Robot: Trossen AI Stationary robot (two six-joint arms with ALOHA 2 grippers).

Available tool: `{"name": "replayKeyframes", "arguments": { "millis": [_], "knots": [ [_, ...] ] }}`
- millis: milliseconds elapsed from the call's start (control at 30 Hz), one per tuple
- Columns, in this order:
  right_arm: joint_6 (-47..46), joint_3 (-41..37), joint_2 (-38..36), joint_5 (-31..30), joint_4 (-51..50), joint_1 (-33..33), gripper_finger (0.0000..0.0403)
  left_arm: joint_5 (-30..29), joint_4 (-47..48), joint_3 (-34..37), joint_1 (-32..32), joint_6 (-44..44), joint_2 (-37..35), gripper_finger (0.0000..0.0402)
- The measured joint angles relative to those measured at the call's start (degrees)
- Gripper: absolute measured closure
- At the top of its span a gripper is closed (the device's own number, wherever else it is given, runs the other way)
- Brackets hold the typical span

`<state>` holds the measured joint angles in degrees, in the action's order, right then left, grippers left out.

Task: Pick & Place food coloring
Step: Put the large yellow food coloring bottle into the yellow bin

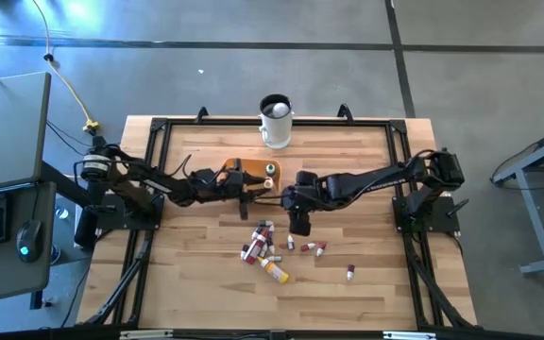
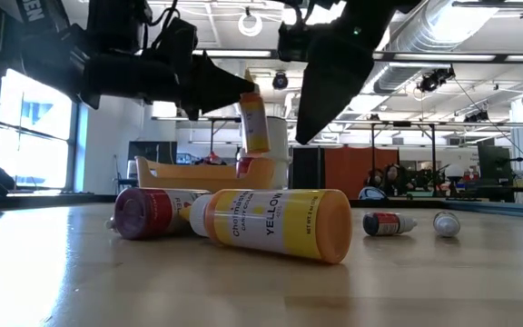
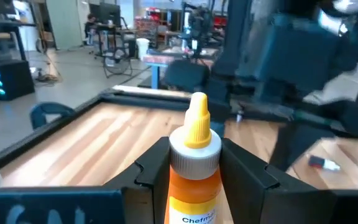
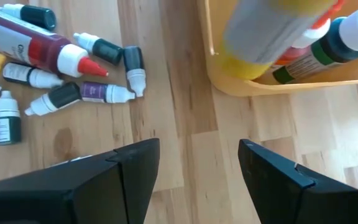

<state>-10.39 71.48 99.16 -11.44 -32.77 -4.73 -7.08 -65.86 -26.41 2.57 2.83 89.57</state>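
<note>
My left gripper [image 3: 194, 163] is shut on an orange-yellow food coloring bottle [image 3: 194, 134] with a yellow pointed cap and white collar. It hangs over the orange bowl [image 1: 250, 171], also in the low view [image 2: 254, 120]. My right gripper [image 4: 199, 155] is open, points down and touches nothing. It hovers over bare wood beside the bowl [image 4: 272, 84], which has other bottles lying in it. Several small bottles lie on their sides in a loose pile [image 1: 261, 244]. A larger yellow bottle [image 2: 275, 222] and a red one [image 2: 148, 212] lie nearest the low camera. My left gripper pinches the bottle between its two fingers [image 3: 151, 168] at the white collar [image 3: 193, 177]. The fingers reach in level from the table's left. The bottle is lifted clear above the bowl, roughly upright and slightly tilted.
A white mug [image 1: 275, 121] stands at the table's far edge behind the bowl. Single small bottles lie apart toward the right [image 1: 350, 273] [image 2: 389, 222]. A black frame borders the table [image 1: 399, 161]. Bare wood shows on the near side.
</note>
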Motion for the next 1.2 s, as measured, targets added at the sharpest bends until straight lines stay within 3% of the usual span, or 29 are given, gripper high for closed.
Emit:
{"name": "replayKeyframes", "arguments": {
  "millis": [267, 433, 967, 1200],
  "knots": [
    [0.16, 0.0, 0.06, -1.23, -0.04, 0.11, 0.019, -3.64, 12.26, -0.05, 0.02, -1.07, -7.04, 0.0287],
    [0.31, 0.0, 0.06, -2.12, -0.04, 0.21, 0.0191, -3.59, 18.38, -0.02, 0.0, 0.68, -7.17, 0.0287],
    [0.31, 0.0, 0.08, -2.12, 0.03, 0.2, 0.0191, -5.56, 19.6, -0.05, 0.04, -1.05, -5.94, 0.0287],
    [0.31, 0.0, 0.08, -1.92, 0.2, 0.2, 0.019, -5.57, 12.37, -0.11, 0.04, -1.11, 1.18, 0.0287]
  ]
}}
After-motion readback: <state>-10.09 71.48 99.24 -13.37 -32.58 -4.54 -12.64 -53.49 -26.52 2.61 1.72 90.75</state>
